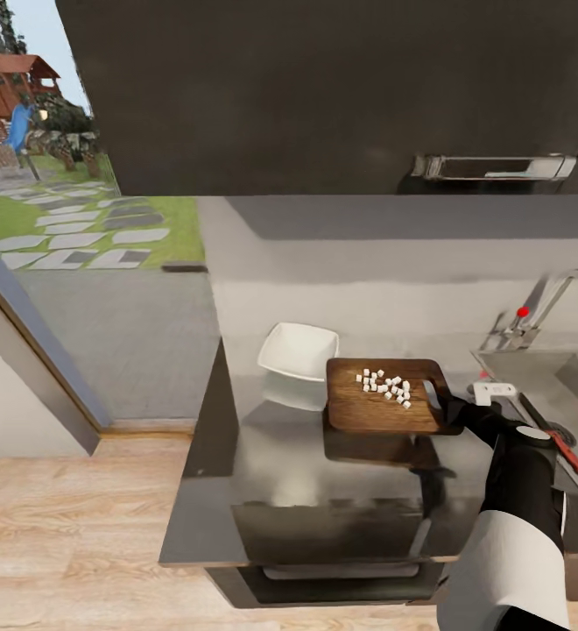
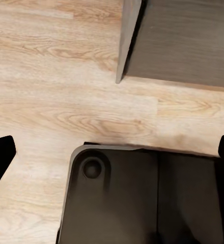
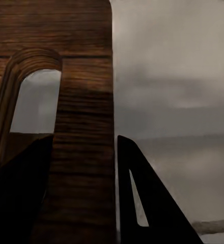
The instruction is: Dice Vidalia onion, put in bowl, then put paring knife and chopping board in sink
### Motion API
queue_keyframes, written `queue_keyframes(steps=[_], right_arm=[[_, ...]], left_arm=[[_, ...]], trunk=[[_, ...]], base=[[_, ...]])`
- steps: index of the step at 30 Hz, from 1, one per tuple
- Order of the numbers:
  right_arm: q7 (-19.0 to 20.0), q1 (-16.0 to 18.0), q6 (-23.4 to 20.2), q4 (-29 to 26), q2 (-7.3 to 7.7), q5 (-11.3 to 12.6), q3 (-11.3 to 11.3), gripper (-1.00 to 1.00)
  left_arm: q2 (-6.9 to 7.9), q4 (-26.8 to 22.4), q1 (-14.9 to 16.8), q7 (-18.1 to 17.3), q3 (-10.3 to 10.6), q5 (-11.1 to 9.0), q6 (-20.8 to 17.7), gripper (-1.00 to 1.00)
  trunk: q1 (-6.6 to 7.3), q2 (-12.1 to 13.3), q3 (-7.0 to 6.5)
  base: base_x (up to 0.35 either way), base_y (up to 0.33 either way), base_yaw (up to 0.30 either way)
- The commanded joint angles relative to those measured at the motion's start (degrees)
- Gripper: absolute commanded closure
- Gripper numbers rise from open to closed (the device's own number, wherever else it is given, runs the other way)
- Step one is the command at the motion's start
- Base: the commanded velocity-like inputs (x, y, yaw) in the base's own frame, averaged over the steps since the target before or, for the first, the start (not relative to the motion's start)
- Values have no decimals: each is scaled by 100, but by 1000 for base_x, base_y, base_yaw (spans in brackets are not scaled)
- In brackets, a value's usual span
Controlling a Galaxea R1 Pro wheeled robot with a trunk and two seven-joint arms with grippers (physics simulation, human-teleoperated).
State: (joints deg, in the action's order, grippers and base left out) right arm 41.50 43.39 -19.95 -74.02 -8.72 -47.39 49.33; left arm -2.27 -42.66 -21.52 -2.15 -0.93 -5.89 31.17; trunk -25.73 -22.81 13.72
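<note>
The dark brown chopping board (image 1: pixel 372 410) hangs level just above the glossy countertop (image 1: pixel 324 473), its reflection showing beneath it. A cluster of white diced onion (image 1: pixel 385 386) lies on top. My right gripper (image 1: pixel 442 405) is shut on the board's handle end. In the right wrist view its fingers (image 3: pixel 147 203) straddle the wooden strip (image 3: pixel 84 127) beside the slot hole. The white bowl (image 1: pixel 298 352) stands just left of the board, touching its corner in view. The paring knife (image 1: pixel 569 454) lies at the sink (image 1: pixel 534 372) with its red handle nearest me. My left gripper (image 2: pixel 112 152) is open over the floor.
A chrome tap (image 1: pixel 539 311) with a red dot stands behind the sink. A dark wall cabinet (image 1: pixel 324 88) with a metal handle hangs above the counter. Left of the counter a doorway opens onto a garden. In the left wrist view the robot's dark base (image 2: pixel 142 198) stands on wooden floor.
</note>
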Motion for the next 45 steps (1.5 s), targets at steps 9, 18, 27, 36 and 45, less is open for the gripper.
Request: queue_keyframes(steps=[9, 18, 27, 36, 45], right_arm=[[36, 9, -18, -10, -7, -25, 15, 100], [34, 11, -18, -10, -7, -25, 15, 100], [34, 9, -18, -14, -7, -25, 15, 100], [28, 8, -27, -19, -7, -25, 15, 100], [16, 9, -27, -39, -7, -265, 15, 100]], left_arm=[[-2, 2, -1, -23, -4, -44, 3, -100], [-2, 3, -1, -23, -4, -44, 3, -100], [-2, 3, -1, -23, -4, -44, 3, -100], [-2, 3, -1, -23, -4, -44, 3, -100], [-2, 3, -1, -23, -4, -44, 3, -100]], trunk=[[-6, -11, -71], [-6, -11, -149], [-6, -11, -226], [-6, -11, -304], [-6, -11, -382]], base=[[95, 278, -154], [3, 94, -182], [0, 167, -182], [0, 312, -182], [0, 315, -182]])
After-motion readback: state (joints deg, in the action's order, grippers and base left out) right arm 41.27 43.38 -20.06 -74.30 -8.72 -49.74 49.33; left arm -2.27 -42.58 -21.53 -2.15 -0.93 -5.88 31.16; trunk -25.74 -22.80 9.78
